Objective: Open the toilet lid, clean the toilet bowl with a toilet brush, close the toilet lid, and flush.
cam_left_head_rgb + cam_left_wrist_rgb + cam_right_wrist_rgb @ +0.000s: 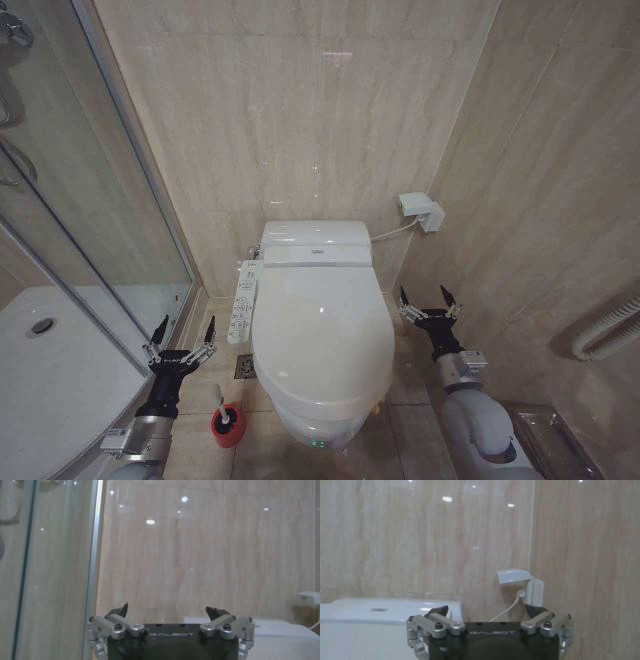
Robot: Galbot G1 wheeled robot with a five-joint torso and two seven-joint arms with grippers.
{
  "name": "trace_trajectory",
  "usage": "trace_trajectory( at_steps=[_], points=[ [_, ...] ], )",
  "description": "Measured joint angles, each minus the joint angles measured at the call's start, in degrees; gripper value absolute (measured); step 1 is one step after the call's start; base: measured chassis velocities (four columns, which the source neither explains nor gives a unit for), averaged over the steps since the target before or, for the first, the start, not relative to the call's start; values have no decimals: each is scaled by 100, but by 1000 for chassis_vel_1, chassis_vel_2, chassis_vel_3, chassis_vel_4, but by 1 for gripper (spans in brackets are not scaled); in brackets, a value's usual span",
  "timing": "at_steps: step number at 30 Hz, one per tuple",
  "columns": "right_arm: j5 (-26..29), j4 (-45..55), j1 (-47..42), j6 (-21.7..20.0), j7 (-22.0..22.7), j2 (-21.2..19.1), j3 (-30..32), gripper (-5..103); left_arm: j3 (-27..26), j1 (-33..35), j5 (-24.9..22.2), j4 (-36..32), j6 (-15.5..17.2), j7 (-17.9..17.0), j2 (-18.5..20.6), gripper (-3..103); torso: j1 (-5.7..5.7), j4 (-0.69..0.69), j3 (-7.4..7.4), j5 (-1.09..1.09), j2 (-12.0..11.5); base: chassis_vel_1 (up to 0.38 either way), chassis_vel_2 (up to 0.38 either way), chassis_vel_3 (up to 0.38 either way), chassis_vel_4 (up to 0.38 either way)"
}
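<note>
While both grippers' jaws gape empty, the toilet lid (322, 335) lies shut between them.

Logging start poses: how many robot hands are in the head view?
2. The left hand, open, is left of the closed lid; the right hand, open, is on its right.

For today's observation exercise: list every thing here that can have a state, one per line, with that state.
Glossy white oval plastic toilet lid: closed.
Toilet brush with thin white handle: upright in its round red holder cup.
Left end effector: open, empty.
Right end effector: open, empty.
</note>
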Motion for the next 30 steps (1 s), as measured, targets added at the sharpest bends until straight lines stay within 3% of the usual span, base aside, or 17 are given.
trace_trajectory(
  at_steps=[30],
  points=[
    [-1,3,-5,2,5,5,7,100,0,0,0,0,0,0,0,100,0,0,0,-1,0,0,0,0,0]
  ],
)
